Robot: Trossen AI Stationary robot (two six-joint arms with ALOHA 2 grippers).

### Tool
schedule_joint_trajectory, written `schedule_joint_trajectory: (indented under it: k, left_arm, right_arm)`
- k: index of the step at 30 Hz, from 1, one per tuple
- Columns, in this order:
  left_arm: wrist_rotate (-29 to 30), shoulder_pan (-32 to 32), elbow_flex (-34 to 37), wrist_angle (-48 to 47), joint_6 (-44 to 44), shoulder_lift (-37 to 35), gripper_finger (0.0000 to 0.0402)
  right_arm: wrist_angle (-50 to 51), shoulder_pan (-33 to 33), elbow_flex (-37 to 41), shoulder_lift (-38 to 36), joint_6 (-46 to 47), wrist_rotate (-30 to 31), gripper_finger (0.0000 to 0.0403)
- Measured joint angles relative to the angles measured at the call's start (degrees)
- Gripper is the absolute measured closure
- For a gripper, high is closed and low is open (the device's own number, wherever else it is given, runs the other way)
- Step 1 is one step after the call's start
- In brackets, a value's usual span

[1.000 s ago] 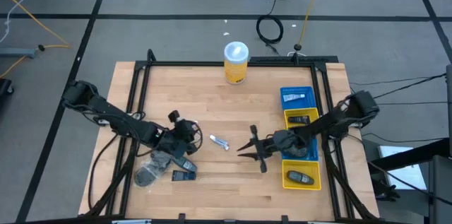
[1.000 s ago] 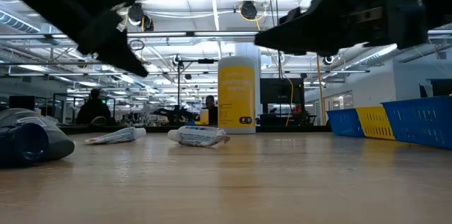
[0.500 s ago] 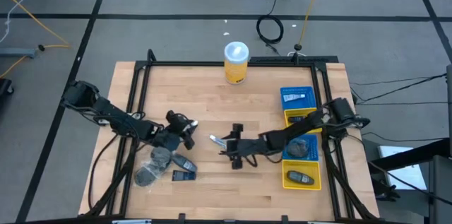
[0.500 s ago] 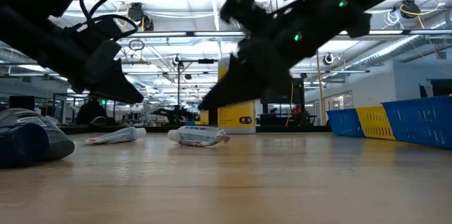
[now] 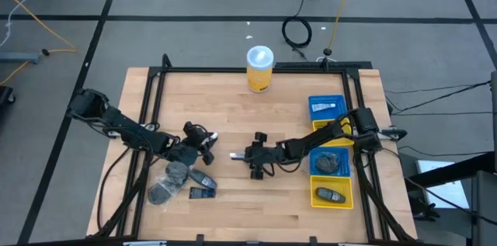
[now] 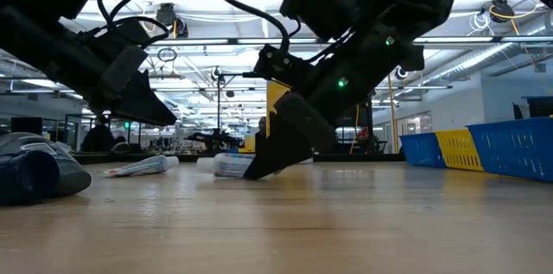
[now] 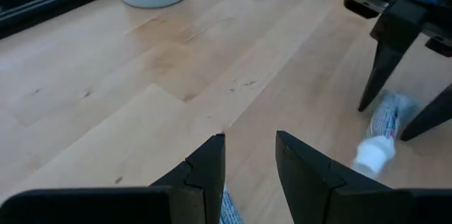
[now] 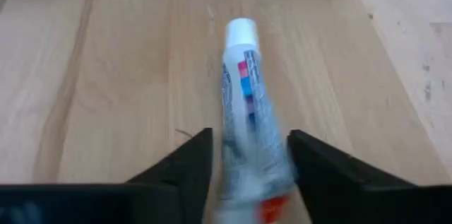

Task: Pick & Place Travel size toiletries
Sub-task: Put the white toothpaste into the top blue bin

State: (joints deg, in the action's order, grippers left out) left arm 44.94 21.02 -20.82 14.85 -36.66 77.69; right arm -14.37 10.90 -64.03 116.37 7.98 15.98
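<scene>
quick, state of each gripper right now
Left gripper: open, empty, above the table near the dark toiletries.
Right gripper: open, fingers straddling the small white tube, not yet closed on it.

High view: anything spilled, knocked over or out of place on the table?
Nothing stands out. The yellow canister stands upright, the bins sit in a row at the right edge, and the remaining toiletries lie loose at the left. The right gripper straddles a small tube; the left gripper hovers open.
</scene>
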Motion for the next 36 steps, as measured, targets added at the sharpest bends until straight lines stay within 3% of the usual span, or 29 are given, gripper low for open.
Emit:
schedule_joint_trajectory:
  k: [5,8,13,17,21,25,30,36]
  left_arm:
    - [-0.4,0.0,0.0,0.1,0.3,0.0,0.0279]
    - [-0.5,0.0,0.0,0.2,0.4,0.0,0.0279]
    - [-0.5,0.0,0.0,0.3,0.4,0.0,0.0279]
    - [-0.5,0.0,0.0,0.3,0.4,0.0,0.0279]
    - [-0.5,0.0,0.0,0.4,0.4,0.0,0.0279]
    - [-0.5,0.0,0.0,0.4,0.4,0.0,0.0279]
    - [-0.5,0.0,0.0,0.5,0.4,0.0,0.0279]
    - [-0.5,0.0,0.0,0.4,0.5,0.0,0.0279]
  right_arm:
    - [5.5,0.1,0.0,-2.5,-2.2,0.3,0.0324]
    - [11.5,0.4,0.0,-6.3,-2.6,0.4,0.0353]
    - [28.6,0.4,0.0,-15.5,-2.7,2.6,0.0357]
    - [51.3,-1.2,0.0,-24.5,-0.8,9.8,0.0353]
    - [73.3,-5.7,0.0,-33.1,3.8,14.0,0.0352]
    - [87.6,-12.6,0.2,-39.3,2.5,14.4,0.0352]
    - [86.8,-22.2,5.3,-43.5,-12.4,14.2,0.0351]
    - [73.8,-30.4,14.1,-43.3,-30.2,18.8,0.0339]
